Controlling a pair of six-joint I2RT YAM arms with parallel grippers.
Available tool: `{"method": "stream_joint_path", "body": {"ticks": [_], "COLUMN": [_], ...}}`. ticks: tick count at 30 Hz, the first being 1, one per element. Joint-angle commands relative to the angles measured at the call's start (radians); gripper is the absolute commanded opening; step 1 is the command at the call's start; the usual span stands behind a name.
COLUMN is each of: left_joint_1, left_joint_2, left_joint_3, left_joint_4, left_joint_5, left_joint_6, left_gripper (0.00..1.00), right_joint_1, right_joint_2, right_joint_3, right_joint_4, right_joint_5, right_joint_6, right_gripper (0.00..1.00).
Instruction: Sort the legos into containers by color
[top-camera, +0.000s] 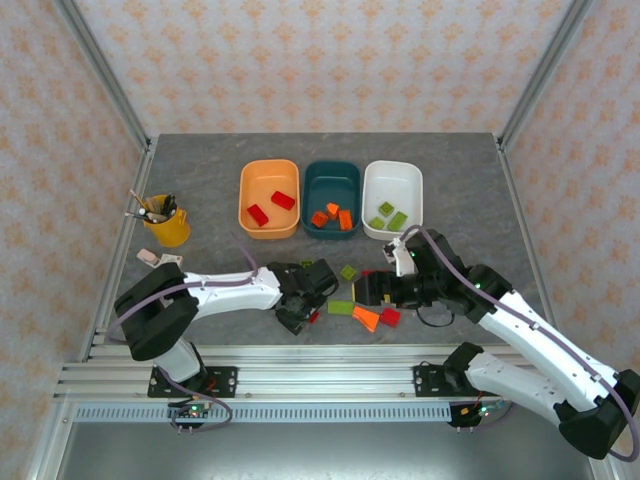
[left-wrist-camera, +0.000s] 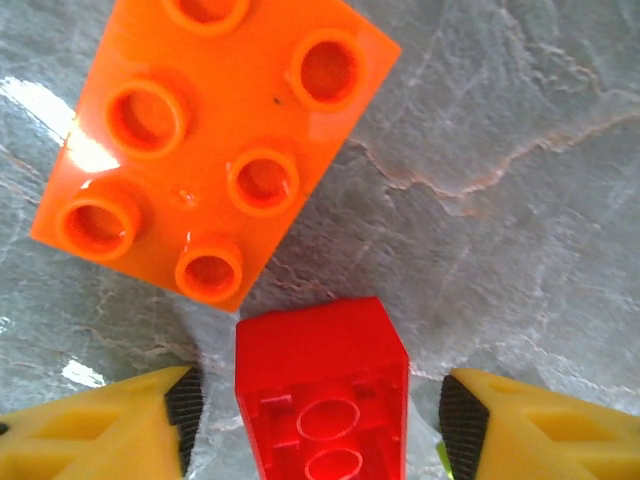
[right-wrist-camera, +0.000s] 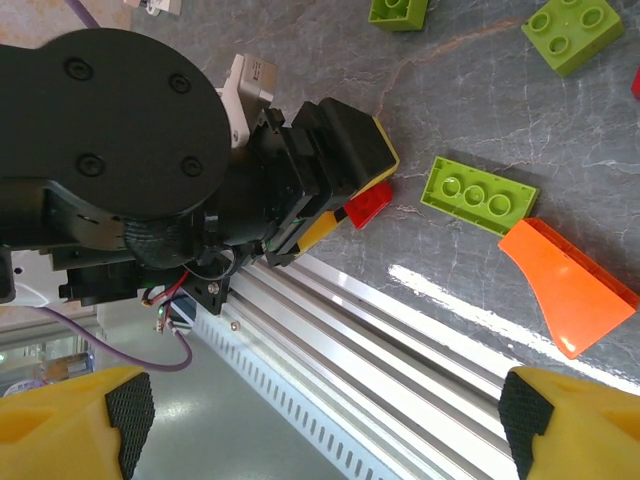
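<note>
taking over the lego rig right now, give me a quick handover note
Pincers: left pincer open, astride a red brick on the table, not yet gripping. Right pincer open, holding nothing.
Done: red bricks in the light orange tub, orange ones in the teal tub, green ones in the white tub.
Left: loose bricks near the pincers, among them an orange brick, a green oblong brick and that red one.

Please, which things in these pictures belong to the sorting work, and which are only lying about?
Belongs to the job: orange tub, teal tub, white tub; the legos inside them; loose legos on the table, for example red lego, orange lego, green lego.
Only lying about: yellow cup holding pens; small pale item beside it, too small to identify.
</note>
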Motion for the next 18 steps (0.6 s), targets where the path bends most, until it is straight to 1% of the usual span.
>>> {"method": "stream_joint_path", "body": {"ticks": [1, 5, 9, 13, 15, 18], "left_joint_1": [-0.005, -0.004, -0.001, 0.009, 0.019, 0.059], "left_joint_2": [0.026, 0.06, 0.07, 0.054, 0.037, -0.004], "left_joint_3": [0.028, 0.045, 0.066, 0.136, 0.197, 0.301], "left_joint_4": [-0.009, -0.017, -0.023, -0.095, -0.155, -0.264], "left_joint_5": [-0.033, -0.036, -0.058, -0.102, -0.134, -0.196], "left_joint_6": [-0.011, 0.002, 0.023, 0.092, 0.153, 0.267], "left_gripper": [0.59, 0.5, 0.37, 0.34, 0.33, 0.31], "right_joint_1": [0.004, 0.004, 0.004, 0.004, 0.004, 0.004], "right_joint_2": [-0.014, -0.013, -0.013, -0.016, -0.022, -0.024], "right_joint_3": [-0.014, -0.019, -0.019, -0.004, 0.017, 0.077], "right_joint_4": [-0.014, -0.013, -0.01, -0.014, -0.019, -0.01], "right_joint_5": [0.03, 0.037, 0.041, 0.054, 0.076, 0.136], "right_joint_6": [0.018, 0.024, 0.025, 0.021, 0.015, 0.011], "right_gripper": [0.9, 0.9, 0.89, 0.88, 0.88, 0.88]}}
